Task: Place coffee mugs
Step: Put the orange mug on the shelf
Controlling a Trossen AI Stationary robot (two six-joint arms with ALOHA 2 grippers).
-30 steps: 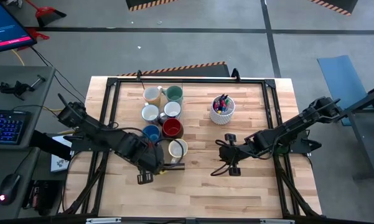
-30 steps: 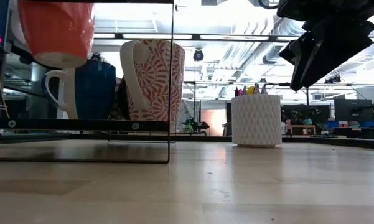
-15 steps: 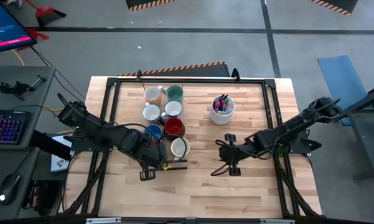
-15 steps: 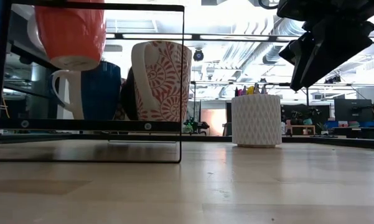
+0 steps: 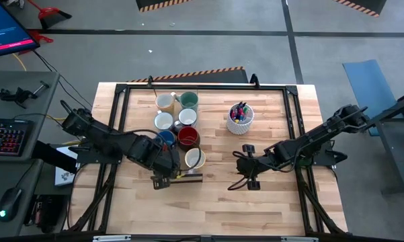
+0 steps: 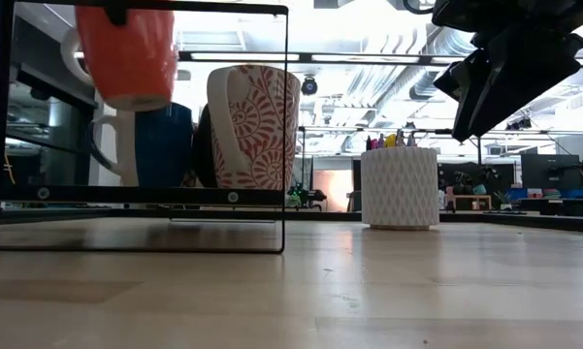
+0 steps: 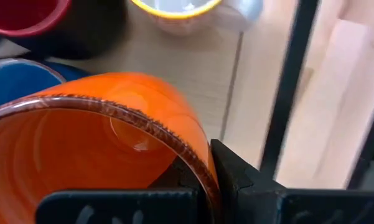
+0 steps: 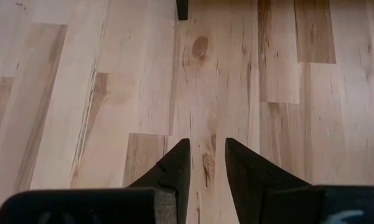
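Above the table, orange mug [image 6: 124,56] hangs upright.

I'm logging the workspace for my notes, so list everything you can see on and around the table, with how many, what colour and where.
Orange mug: one, orange, lifted off the table in the left gripper, beside the mug cluster.
Mugs standing on the table: seven, with the patterned one; cream and teal green at the far end, two white behind the blue and dark red.
Patterned mug: one, white with red swirls, nearest end of the cluster.
Pen cup: one, white, coloured pens inside, right of the mugs.
Table: one, light wood with black frame.
Keyboard: one, backlit, on the desk left of the table.
Left gripper: shut on the orange mug's rim.
Right gripper: open, empty, over bare wood.
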